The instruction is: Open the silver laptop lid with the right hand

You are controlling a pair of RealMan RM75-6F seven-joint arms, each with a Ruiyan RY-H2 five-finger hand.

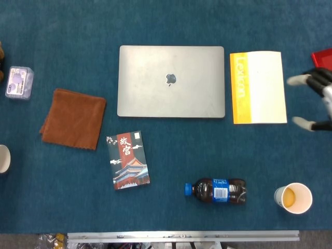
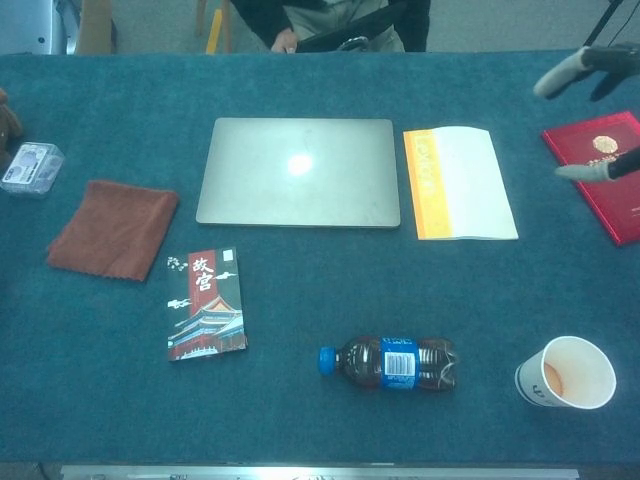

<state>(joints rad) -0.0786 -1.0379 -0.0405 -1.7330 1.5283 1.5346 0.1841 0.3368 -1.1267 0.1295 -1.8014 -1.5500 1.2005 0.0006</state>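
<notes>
We are reaching our right hand (image 1: 317,98), fingers spread and empty, toward the closed, stiff silver laptop (image 1: 171,81), judging its near edge liftable.

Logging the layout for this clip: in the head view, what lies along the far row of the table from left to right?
Small plastic box → brown cloth → silver laptop → yellow-and-white booklet → right hand, fingers apart, just in from the right edge.

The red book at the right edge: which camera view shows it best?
The chest view: the red book shows nearly whole, with its gold emblem and lettering. The head view shows only a corner of it, beside the right hand.
</notes>
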